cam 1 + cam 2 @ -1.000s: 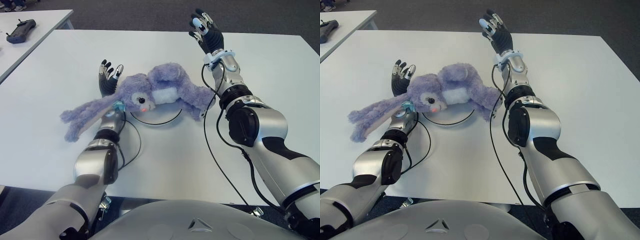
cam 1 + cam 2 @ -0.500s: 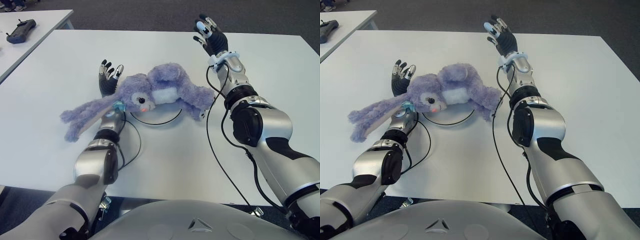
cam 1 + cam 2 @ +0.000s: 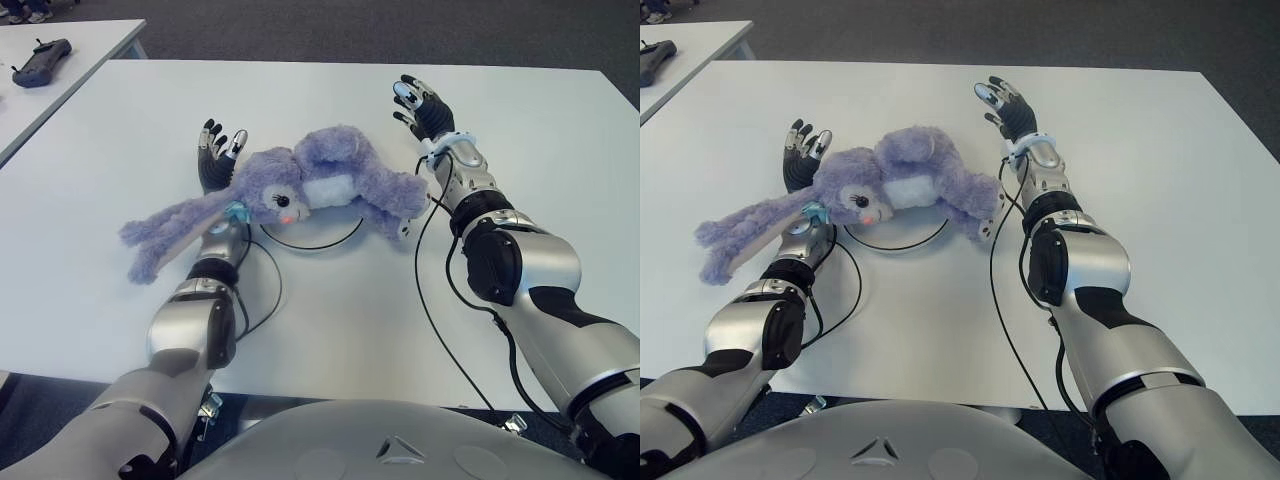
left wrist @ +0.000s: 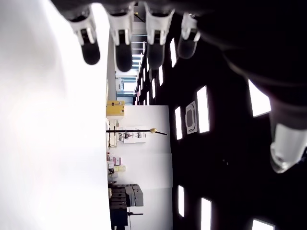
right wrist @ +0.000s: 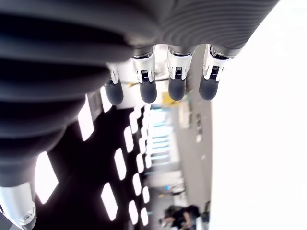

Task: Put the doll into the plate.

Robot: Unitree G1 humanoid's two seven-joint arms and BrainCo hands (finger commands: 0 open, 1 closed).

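White desk (image 3: 330,320): purple doll (image 3: 300,190) sprawled over plate (image 3: 310,238); left hand (image 3: 214,152) just behind doll's head, right hand (image 3: 420,104) beyond its feet, both spread, empty.

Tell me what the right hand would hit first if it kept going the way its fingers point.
Probably nothing: the right hand, fingers open, points away over bare table toward the far edge. The doll lies to its left, out of that line.

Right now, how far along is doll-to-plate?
Looks done: the doll lies across the plate, ears trailing onto the table. In hand: nothing; the right hand is open beside the doll's legs, the left hand open behind its head. Left: arguably nothing but pulling the arms back.
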